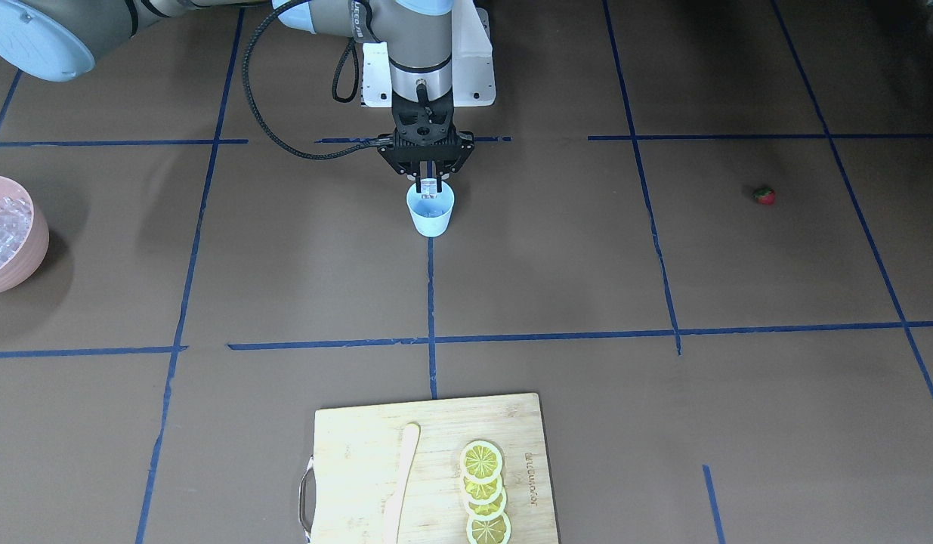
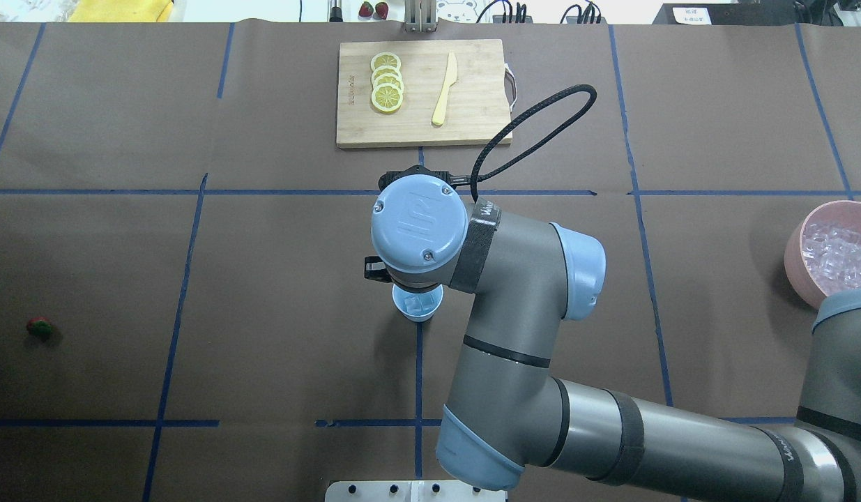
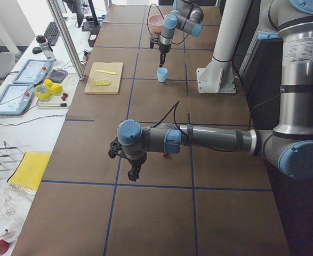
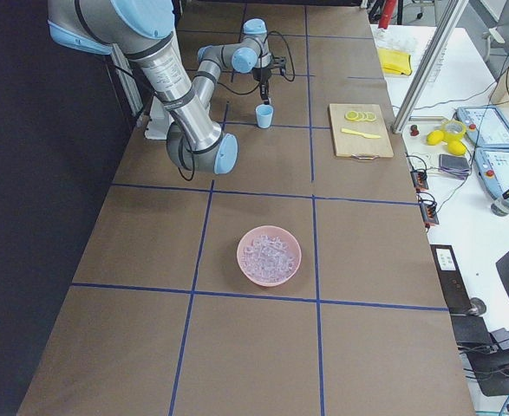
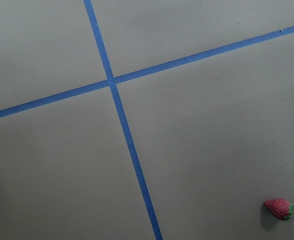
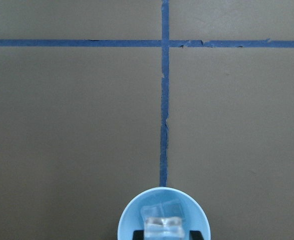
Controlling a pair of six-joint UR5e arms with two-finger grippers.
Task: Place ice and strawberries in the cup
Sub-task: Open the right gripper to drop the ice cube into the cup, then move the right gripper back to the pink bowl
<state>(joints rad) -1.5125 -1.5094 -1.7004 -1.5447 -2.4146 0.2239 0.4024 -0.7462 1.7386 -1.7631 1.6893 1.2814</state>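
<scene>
Exterior front-facing view: the right gripper [image 1: 431, 181] hangs vertically over the cup [image 1: 431, 219], jaws clamped on one ice cube [image 1: 430, 187] at rim level. The cup lies straight below the fingertips, so release should need no sideways travel. The cup is light blue, tapered and upright on a tape line at table centre, with two clear cubes inside. The strawberry [image 1: 764, 196], red with a green cap, lies on its side well apart on the robot's left, nearer the left gripper [image 3: 134, 172], whose jaw state cannot be told.
</scene>
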